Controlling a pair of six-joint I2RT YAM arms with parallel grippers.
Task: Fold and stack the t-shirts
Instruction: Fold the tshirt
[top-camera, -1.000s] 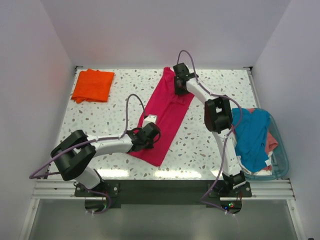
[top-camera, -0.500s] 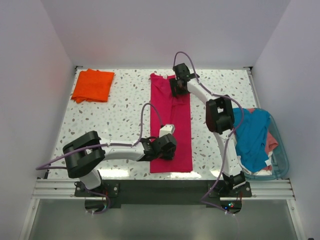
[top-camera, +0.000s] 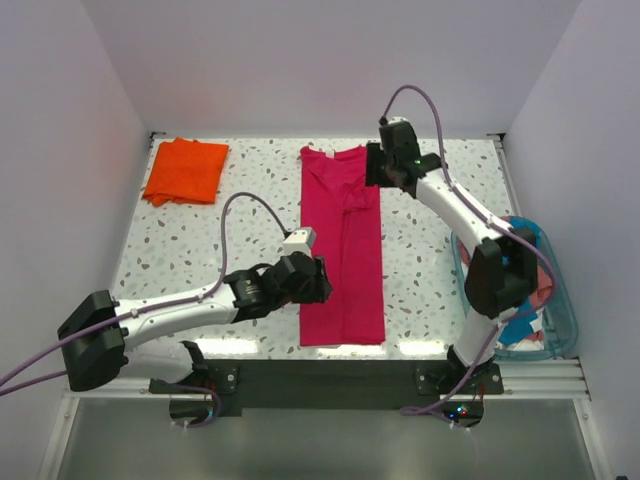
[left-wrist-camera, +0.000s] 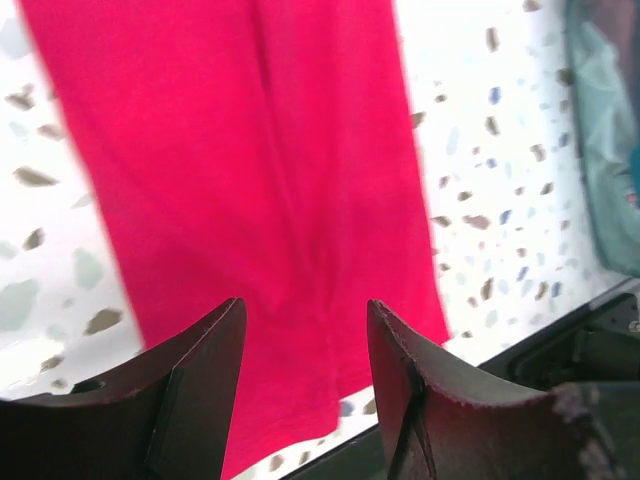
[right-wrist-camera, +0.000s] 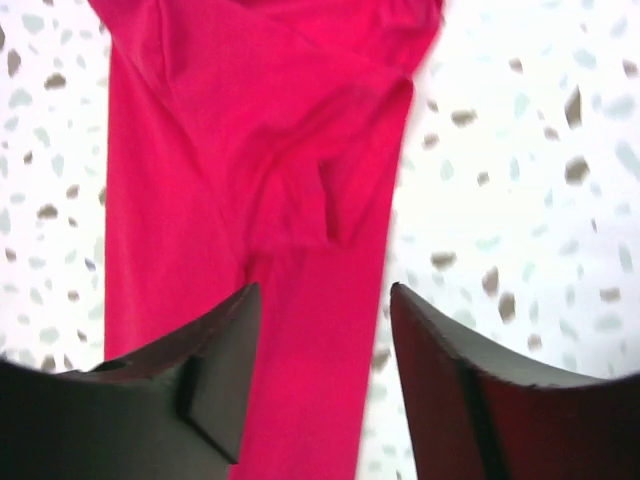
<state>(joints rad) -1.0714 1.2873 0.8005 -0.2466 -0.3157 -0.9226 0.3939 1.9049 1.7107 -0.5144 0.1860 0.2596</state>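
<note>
Both arms' jaws are standing apart, empty; the soft, light magenta-red t-shirt (top-camera: 342, 250) is lying folded lengthwise, probably best pinched at its near corners.

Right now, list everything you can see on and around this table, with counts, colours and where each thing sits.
magenta t-shirt: one, magenta-red, folded into a long strip at the table's centre
orange t-shirt: one, bright orange, folded, far left corner
teal t-shirt: one, teal-blue, bunched in the tub
pink t-shirt: one, salmon-pink, in the tub, mostly hidden
tub: one, clear with blue rim, table's right edge
table: one, white, speckled
left pincer: one, black, open, over the strip's near left edge
right pincer: one, black, open, over the strip's far end
</note>
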